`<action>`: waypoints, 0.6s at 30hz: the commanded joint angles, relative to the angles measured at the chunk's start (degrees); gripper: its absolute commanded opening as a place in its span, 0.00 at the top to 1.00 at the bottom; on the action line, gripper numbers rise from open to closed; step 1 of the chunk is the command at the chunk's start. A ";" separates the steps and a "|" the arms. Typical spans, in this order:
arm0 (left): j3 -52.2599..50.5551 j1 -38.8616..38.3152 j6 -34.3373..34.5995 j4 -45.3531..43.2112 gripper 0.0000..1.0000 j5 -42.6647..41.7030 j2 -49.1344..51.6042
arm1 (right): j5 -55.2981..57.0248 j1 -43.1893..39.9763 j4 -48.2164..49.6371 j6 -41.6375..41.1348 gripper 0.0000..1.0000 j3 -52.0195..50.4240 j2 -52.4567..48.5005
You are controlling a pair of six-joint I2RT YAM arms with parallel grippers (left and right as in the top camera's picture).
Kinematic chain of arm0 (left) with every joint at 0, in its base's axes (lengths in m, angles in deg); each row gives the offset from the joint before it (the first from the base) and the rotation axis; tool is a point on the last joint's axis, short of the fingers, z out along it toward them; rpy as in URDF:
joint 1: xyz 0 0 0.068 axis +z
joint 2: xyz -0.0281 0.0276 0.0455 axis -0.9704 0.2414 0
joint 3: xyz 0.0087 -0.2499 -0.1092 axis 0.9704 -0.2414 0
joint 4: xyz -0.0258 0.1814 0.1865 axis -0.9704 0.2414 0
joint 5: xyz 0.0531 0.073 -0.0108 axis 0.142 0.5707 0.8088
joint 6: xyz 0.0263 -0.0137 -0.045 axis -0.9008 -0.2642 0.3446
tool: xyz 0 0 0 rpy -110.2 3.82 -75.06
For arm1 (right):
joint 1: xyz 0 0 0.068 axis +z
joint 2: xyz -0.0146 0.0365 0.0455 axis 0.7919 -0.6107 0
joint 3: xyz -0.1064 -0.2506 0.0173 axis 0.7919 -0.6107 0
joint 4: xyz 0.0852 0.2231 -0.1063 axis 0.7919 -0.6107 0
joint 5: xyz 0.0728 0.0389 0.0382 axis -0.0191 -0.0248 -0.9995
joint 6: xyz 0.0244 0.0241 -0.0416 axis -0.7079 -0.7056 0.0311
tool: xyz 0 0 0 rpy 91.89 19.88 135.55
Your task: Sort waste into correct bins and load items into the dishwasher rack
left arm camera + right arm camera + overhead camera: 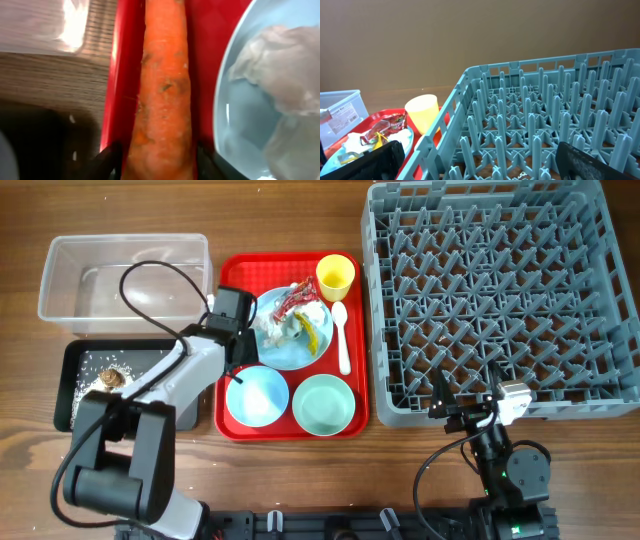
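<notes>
Left gripper clasps the carrot on red tray

Table lit brightly and evenly from above, soft shadows thrown under the rack, white glare caught on the tub ahead of the left gripper, carrot and plate blurred close up, right gripper rendered dark and unfocused.

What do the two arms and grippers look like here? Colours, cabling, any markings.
Left arm: white links between black joint housings, with a loose black cable looping off it. Right arm: all black, with a small white block near the wrist and a thin black cable. Left gripper and right gripper both have black fingers. No markings visible.
</notes>
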 commanded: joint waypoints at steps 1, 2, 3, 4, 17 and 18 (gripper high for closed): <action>-0.61 0.44 0.31 0.20 0.71 -0.09 1.70 | 0.33 0.04 0.17 0.11 0.00 -0.04 0.11; -0.61 0.44 0.31 0.20 0.76 -0.09 1.70 | 0.33 0.04 0.17 0.11 0.00 -0.04 0.11; -0.61 0.44 0.31 0.20 0.77 -0.09 1.70 | 0.35 0.04 0.17 0.11 0.00 -0.04 0.11; -0.61 0.44 0.28 0.20 0.77 -0.09 1.70 | 0.33 0.04 0.17 0.11 0.00 -0.04 0.11; -0.55 0.44 0.11 0.52 0.83 3.74 -4.50 | 0.33 0.04 0.17 0.11 0.00 -0.04 0.11; -0.55 0.44 0.13 0.76 0.83 3.72 -5.75 | 0.33 0.04 0.17 0.11 0.00 -0.04 0.11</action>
